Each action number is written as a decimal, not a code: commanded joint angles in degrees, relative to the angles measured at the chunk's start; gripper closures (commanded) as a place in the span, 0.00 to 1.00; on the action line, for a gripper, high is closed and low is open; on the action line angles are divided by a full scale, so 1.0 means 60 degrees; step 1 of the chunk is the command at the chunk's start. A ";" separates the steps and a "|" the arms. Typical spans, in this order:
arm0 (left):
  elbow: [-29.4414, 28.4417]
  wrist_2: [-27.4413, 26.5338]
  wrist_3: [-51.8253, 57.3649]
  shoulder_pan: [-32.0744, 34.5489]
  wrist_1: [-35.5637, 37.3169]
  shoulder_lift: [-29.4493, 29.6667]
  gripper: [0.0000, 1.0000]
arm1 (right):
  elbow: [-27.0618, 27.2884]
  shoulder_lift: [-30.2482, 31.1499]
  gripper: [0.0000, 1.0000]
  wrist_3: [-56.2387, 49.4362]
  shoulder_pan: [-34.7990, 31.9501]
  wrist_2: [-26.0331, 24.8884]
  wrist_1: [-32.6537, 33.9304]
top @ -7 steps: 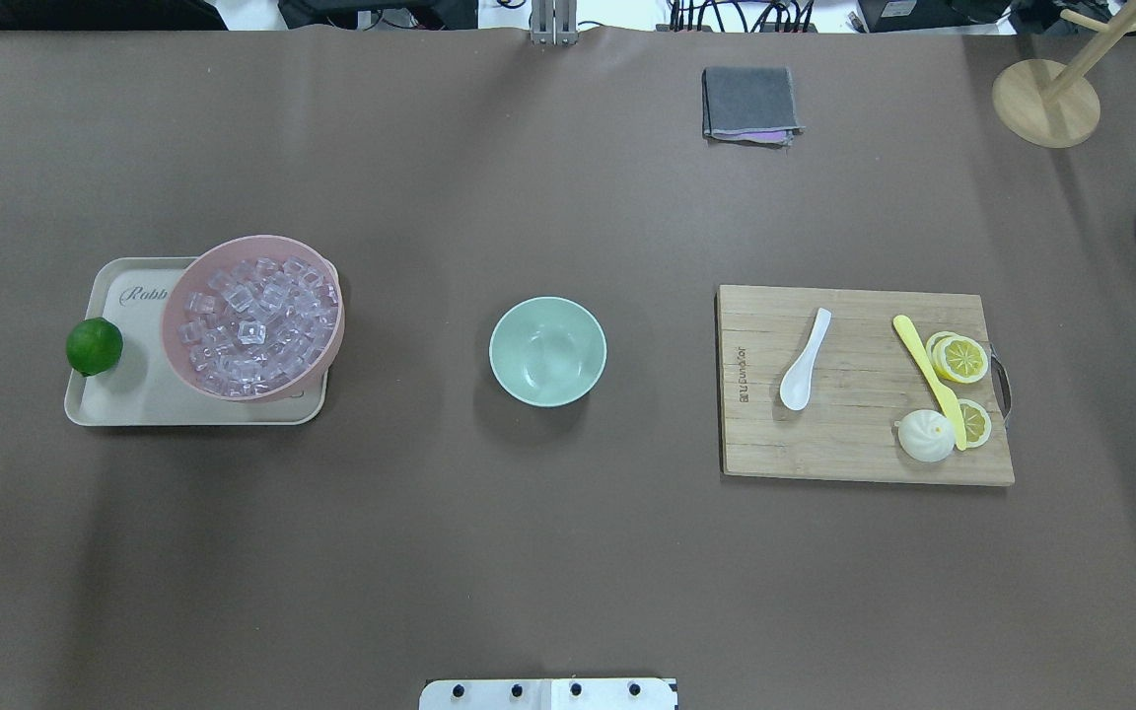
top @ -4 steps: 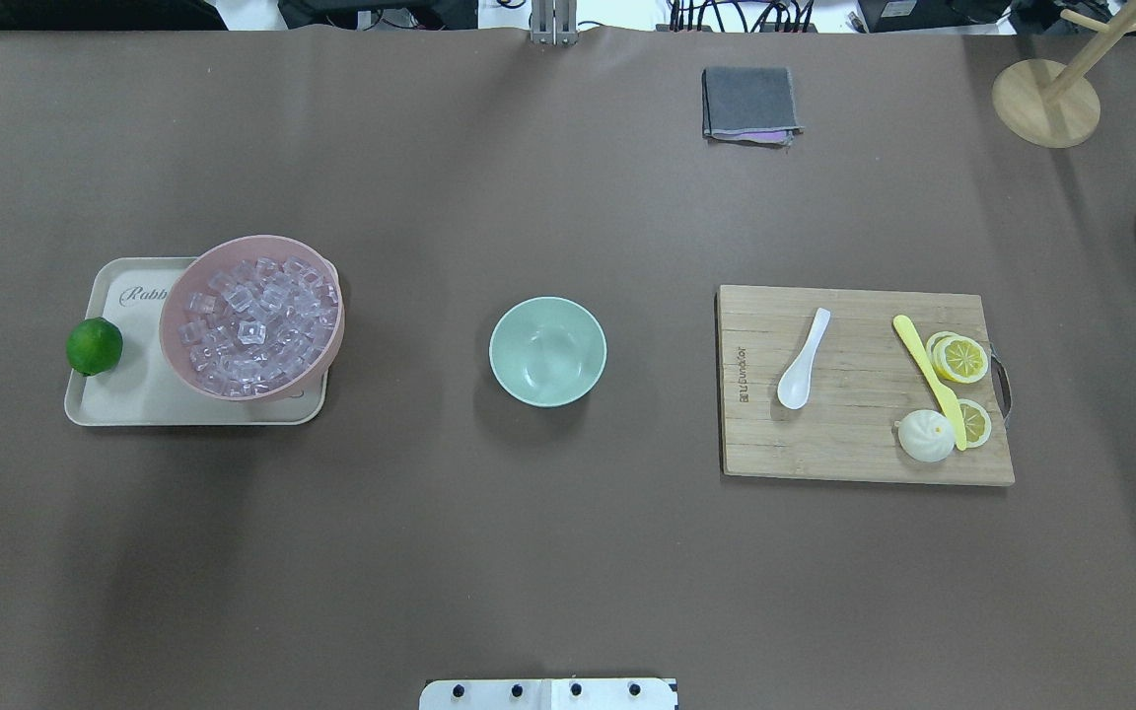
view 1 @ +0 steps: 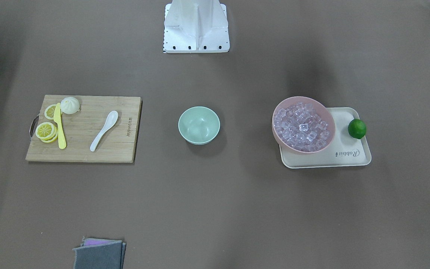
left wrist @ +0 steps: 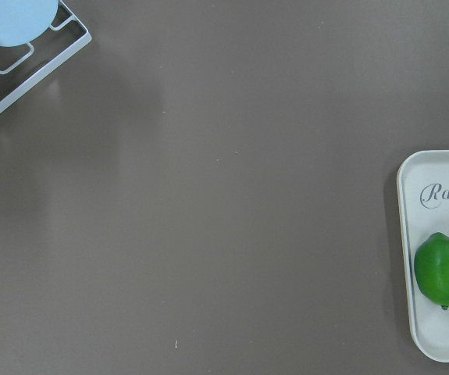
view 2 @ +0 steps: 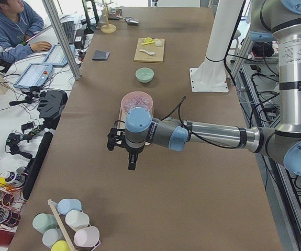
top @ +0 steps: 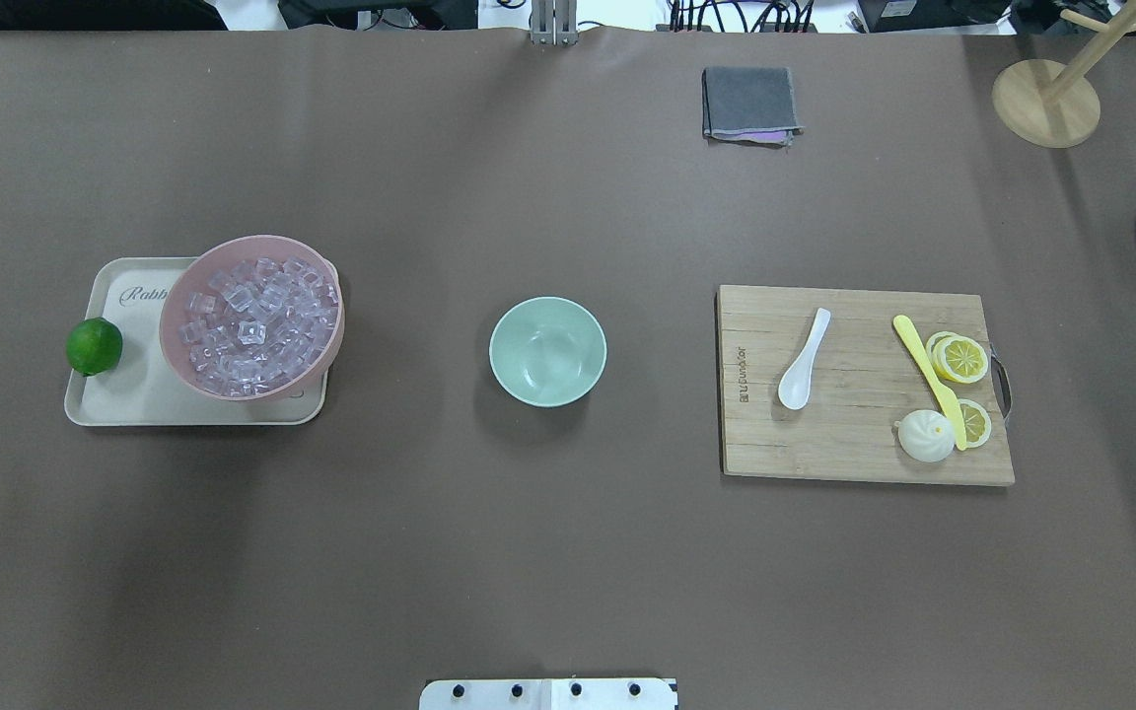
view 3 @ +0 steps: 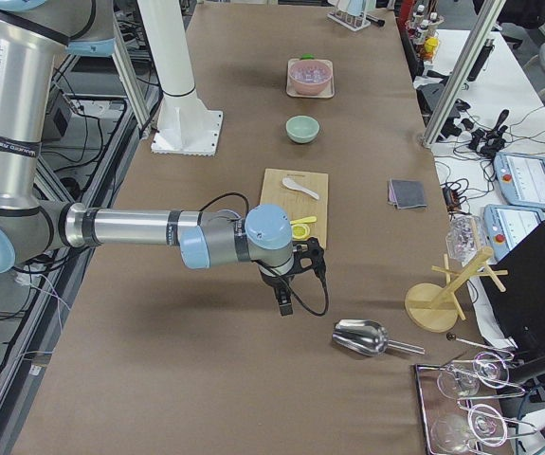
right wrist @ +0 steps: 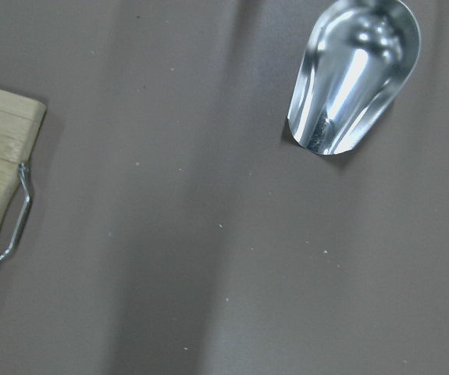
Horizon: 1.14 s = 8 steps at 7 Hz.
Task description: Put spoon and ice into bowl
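Observation:
The white spoon [top: 803,360] lies on the wooden cutting board [top: 854,444], right of centre. The empty mint-green bowl [top: 547,351] stands mid-table. Clear ice cubes [top: 252,330] fill the pink bowl [top: 167,325] on the left. My left gripper [view 2: 132,162] shows only in the exterior left view, above bare table beyond the tray's outer end; I cannot tell whether it is open or shut. My right gripper [view 3: 284,301] shows only in the exterior right view, above the table between the board and a metal scoop [view 3: 362,338]; I cannot tell its state either.
The pink bowl sits on a cream tray [top: 144,404] with a lime [top: 94,346]. A yellow knife [top: 926,378], lemon slices [top: 960,358] and a bun [top: 925,435] share the board. A grey cloth [top: 749,103] and a wooden stand [top: 1045,102] are at the far edge.

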<state>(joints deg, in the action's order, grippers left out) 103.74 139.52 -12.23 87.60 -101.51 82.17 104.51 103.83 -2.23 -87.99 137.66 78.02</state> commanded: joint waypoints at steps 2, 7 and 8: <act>0.0578 0.0784 -0.2599 -0.0563 -0.0554 0.0469 0.02 | 0.0057 -0.0253 0.00 0.4498 0.1224 0.0773 -0.2679; 0.0830 -0.0823 -0.6214 -0.2815 -0.1275 0.1798 0.03 | 0.1285 -0.1261 0.01 1.0146 0.5133 -0.1667 -0.3321; 0.0786 -0.1538 -0.7283 -0.3648 -0.1231 0.2412 0.03 | 0.1302 -0.1656 0.03 1.0940 0.6042 -0.2254 -0.3307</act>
<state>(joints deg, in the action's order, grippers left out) 108.57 134.67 -48.70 71.14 -109.07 92.77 111.59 96.37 56.97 -58.45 128.59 58.14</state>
